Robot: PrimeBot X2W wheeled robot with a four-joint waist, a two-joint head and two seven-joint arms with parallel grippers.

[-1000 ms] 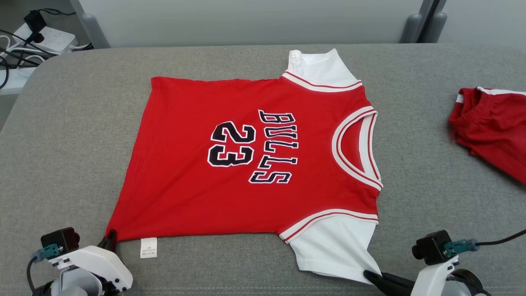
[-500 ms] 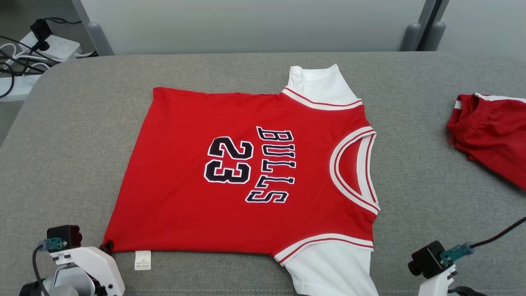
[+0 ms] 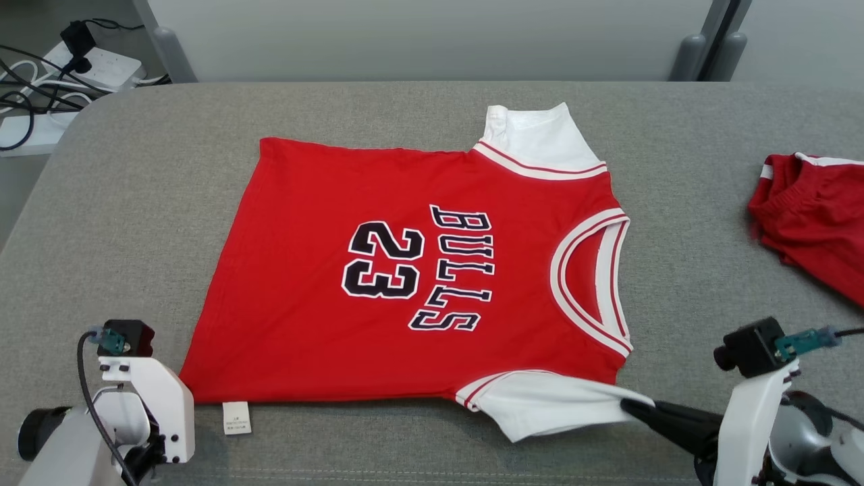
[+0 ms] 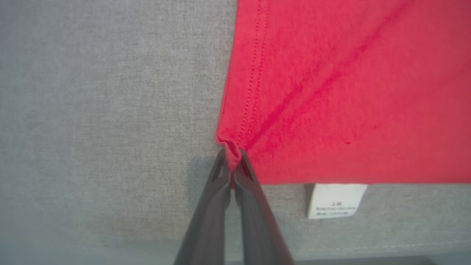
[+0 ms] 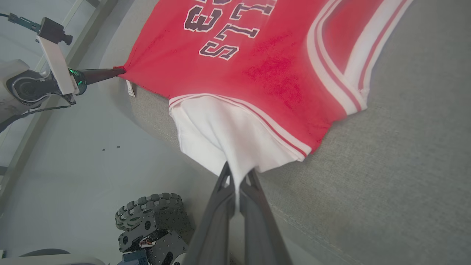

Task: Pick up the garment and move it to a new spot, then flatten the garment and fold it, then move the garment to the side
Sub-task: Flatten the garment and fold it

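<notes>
Since a second ago the right pincer [image 3: 628,405] has drawn the near white sleeve [image 3: 540,405] up, pinching it. The left pincer [image 4: 231,162] pinches the hem corner of the red cotton jersey [image 3: 378,270], which lies flat on the grey fabric worktop [image 3: 135,223].

On the head view I can't see the fingers of my left gripper [image 4: 232,165]; its white wrist housing [image 3: 152,405] covers them. The second red garment [image 3: 813,216] runs off the right edge. The print on the white label [image 3: 236,417] of the jersey [image 3: 405,270] is too small to read, and blurred on the left wrist view. The right wrist view's top edge cuts the "23" [image 5: 198,16].
</notes>
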